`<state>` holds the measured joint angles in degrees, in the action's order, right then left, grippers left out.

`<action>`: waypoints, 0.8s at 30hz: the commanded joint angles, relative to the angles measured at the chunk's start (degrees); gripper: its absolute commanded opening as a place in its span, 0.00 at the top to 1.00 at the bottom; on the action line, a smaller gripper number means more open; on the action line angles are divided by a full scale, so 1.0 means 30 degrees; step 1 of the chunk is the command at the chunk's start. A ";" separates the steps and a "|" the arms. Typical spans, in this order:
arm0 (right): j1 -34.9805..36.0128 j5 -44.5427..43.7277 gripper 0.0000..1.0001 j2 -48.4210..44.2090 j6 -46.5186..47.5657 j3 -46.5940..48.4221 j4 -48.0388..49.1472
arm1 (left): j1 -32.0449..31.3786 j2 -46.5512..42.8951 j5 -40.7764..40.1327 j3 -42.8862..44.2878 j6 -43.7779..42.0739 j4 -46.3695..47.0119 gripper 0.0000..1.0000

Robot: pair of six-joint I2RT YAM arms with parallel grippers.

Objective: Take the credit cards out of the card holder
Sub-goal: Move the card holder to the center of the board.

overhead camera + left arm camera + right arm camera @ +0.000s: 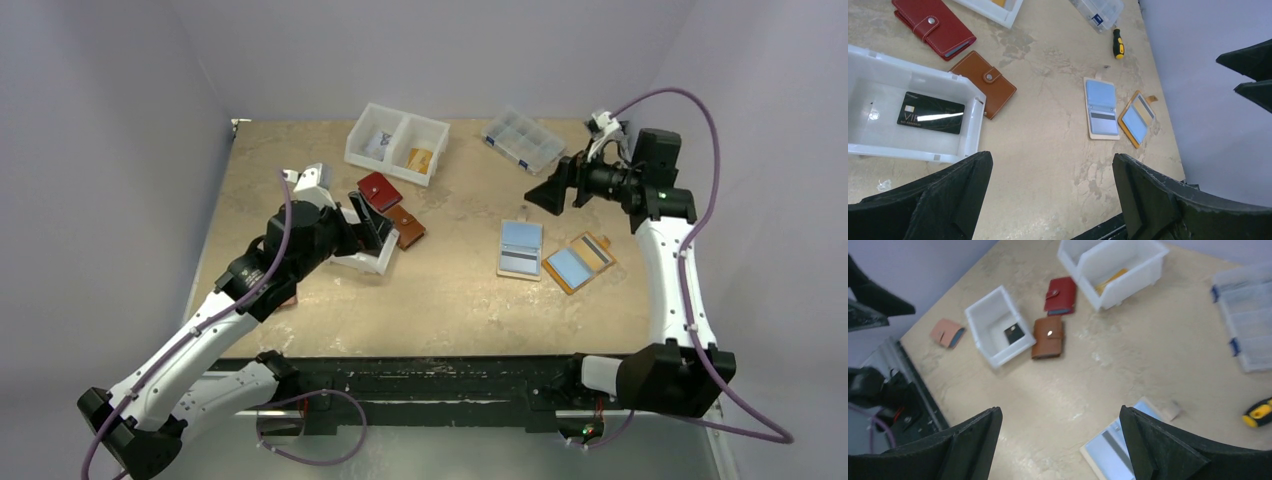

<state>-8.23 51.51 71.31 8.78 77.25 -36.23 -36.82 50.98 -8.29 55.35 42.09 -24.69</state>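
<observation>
White bin (pixel 368 262): mostly hidden beneath left gripper (pixel 370 225), top view.
Open blue-panel holder (pixel 1103 452): cut by bottom edge, right wrist view.
Screwdriver (pixel 1259 414): cropped at right edge there.
Red wallet (pixel 930 27): cropped at top edge, left wrist view.

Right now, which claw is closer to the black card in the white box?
Left. The left claw hangs high over the white box with the black card inside. The right claw is far away on the other side, up in the air.
</observation>
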 commanded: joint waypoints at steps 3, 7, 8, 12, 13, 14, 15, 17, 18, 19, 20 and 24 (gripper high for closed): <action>0.1527 0.2646 0.01 0.0908 0.2785 -0.1952 0.0044 | -0.0010 -0.0510 0.0054 -0.1244 0.0753 0.0715 0.01; 0.4079 0.1020 0.01 0.2158 0.3975 -0.2247 0.0086 | -0.0003 -0.1039 -0.0395 -0.2096 0.1248 0.0789 0.01; 0.4668 0.0687 0.01 0.2590 0.4346 -0.2181 0.0019 | -0.0006 -0.1142 -0.0512 -0.2223 0.1325 0.0770 0.01; 0.6505 -0.0464 0.01 0.4344 0.4564 -0.1996 0.1082 | -0.0017 -0.1669 -0.1168 -0.2569 0.1634 0.0551 0.01; 0.6872 -0.1152 0.01 0.4746 0.4107 -0.1999 0.1653 | -0.0008 -0.1807 -0.1316 -0.2667 0.1739 0.0494 0.01; 0.7254 -0.1624 0.01 0.5188 0.3806 -0.1956 0.2193 | -0.0029 -0.1967 -0.1462 -0.2785 0.1880 0.0429 0.01; 0.7595 -0.2027 0.01 0.5650 0.3486 -0.1903 0.2641 | -0.0021 -0.2115 -0.1543 -0.2892 0.1997 0.0388 0.01; 0.8262 -0.3067 0.01 0.6485 0.2584 -0.1767 0.3700 | -0.0021 -0.2365 -0.1745 -0.3141 0.2274 0.0270 0.01; 0.8494 -0.3416 0.01 0.6936 0.2209 -0.1645 0.4148 | -0.0031 -0.2461 -0.1860 -0.3255 0.2442 0.0177 0.01; 0.8728 -0.3760 0.01 0.7399 0.1829 -0.1512 0.4530 | -0.0032 -0.2598 -0.1973 -0.3349 0.2613 0.0078 0.01; 0.8951 -0.4052 0.01 0.7922 0.1463 -0.1309 0.4874 | -0.0032 -0.2696 -0.2068 -0.3497 0.2759 0.0007 0.01; 1.0027 -0.5103 0.02 1.0560 0.0440 0.0231 0.5174 | -0.0016 -0.3108 -0.2521 -0.3925 0.3267 -0.0166 0.01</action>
<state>19.40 41.17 98.43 14.52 72.36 -25.80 -36.82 43.00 -13.32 44.73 49.36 -25.41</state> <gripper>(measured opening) 0.986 0.991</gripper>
